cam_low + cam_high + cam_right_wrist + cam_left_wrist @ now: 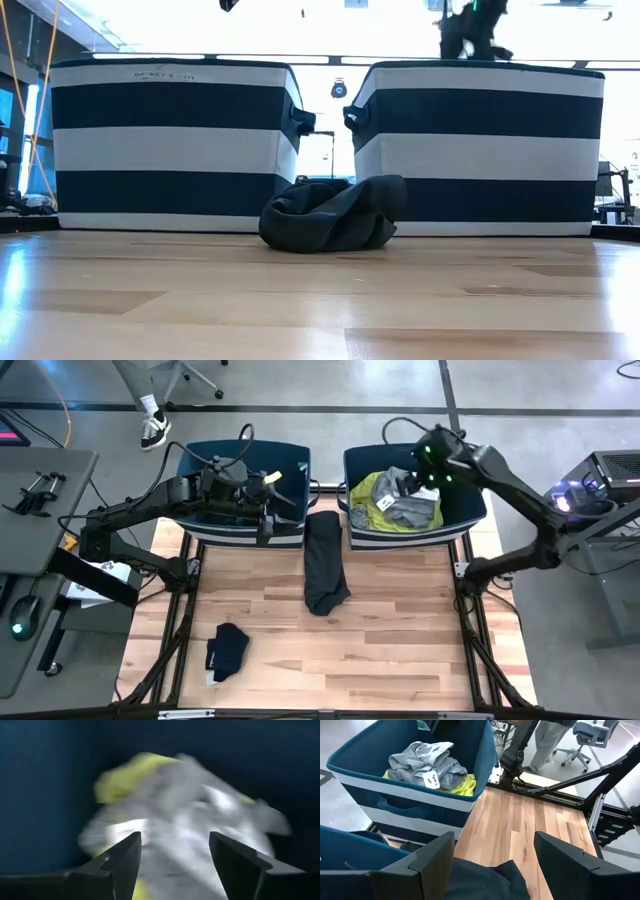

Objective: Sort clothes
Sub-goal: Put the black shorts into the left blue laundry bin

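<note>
Hovering over the right-hand dark blue fabric bin (470, 510), the right gripper (175, 862) has its two dark fingers spread apart with nothing between them. Directly below it, inside that bin, lies a crumpled grey soft garment (412, 508) with a white tag, resting on top of a neon yellow garment (368, 500); the right wrist view shows both blurred, seen through the gap of the fingers and not touched by them.

The left gripper (495, 865) is also spread wide and holds nothing. It hangs at the front edge of the left-hand dark blue fabric bin (290, 460), whose striped wall is close beside it. Just ahead of and beneath its fingers lies a long black fabric garment (324, 560), stretched out on the light wooden table (400, 650) and reaching up between the two bins. In the low view this garment sits bunched against the foot of the bins.

Farther from the left gripper, near the table's front edge and well apart from the long garment, a small dark navy folded garment (226, 650) with a white label lies alone.
</note>
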### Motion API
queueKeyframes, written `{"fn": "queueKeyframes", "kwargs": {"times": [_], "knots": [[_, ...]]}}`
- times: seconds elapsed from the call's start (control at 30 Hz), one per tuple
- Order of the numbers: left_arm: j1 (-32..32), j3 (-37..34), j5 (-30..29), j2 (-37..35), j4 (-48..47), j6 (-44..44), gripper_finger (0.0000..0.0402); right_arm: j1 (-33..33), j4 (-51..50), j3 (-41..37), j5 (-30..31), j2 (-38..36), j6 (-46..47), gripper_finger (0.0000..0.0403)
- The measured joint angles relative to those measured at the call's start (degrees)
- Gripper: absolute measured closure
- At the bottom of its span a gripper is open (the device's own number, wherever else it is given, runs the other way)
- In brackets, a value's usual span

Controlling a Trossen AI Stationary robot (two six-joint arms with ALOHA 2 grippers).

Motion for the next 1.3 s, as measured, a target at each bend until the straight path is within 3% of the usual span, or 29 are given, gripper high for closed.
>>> {"fn": "queueKeyframes", "kwargs": {"times": [0.23, 0.37, 0.47, 0.53, 0.67, 0.83, 1.03, 1.13, 1.3], "knots": [[-0.05, 0.0, 1.59, 0.0, -2.7, 0.52, 0.0145, 26.94, 11.18, -2.82, -0.8, -3.86, -2.61, 0.0176], [-0.77, 0.0, 1.94, -0.15, -6.56, 1.1, 0.0145, 41.46, 21.84, -8.33, -2.01, -0.67, -3.24, 0.0176], [-2.03, 0.0, 2.0, -0.43, -9.61, 2.57, 0.0145, 48.78, 34.23, -12.84, -4.53, 3.59, -5.8, 0.0176], [-3.03, 0.0, 2.02, -0.73, -11.69, 3.33, 0.0145, 51.84, 40.46, -14.29, -2.64, 7.31, -8.25, 0.0176], [-5.64, 0.0, 2.03, -1.69, -13.46, 3.98, 0.0145, 51.21, 42.51, -13.69, 2.49, 15.97, -9.04, 0.0174], [-8.71, 0.0, 2.03, -2.96, -15.64, 3.59, 0.0145, 46.7, 43.52, -10.58, -4.1, 26.46, -11.44, 0.0169], [-12.32, 0.0, 1.66, -4.74, -16.77, -0.48, 0.0145, 44.12, 42.3, -8.51, -5.51, 36.66, -19.25, 0.0183], [-13.82, 0.0, 0.88, -5.3, -16.85, -2.35, 0.0145, 43.98, 39.35, -8.3, -5.71, 40.56, -19.51, 0.0229], [-15.88, 0.02, -3.95, -5.46, -16.67, -4.55, 0.0145, 44.1, 33.38, -7.94, -7.7, 43.03, -16.41, 0.0377]]}}
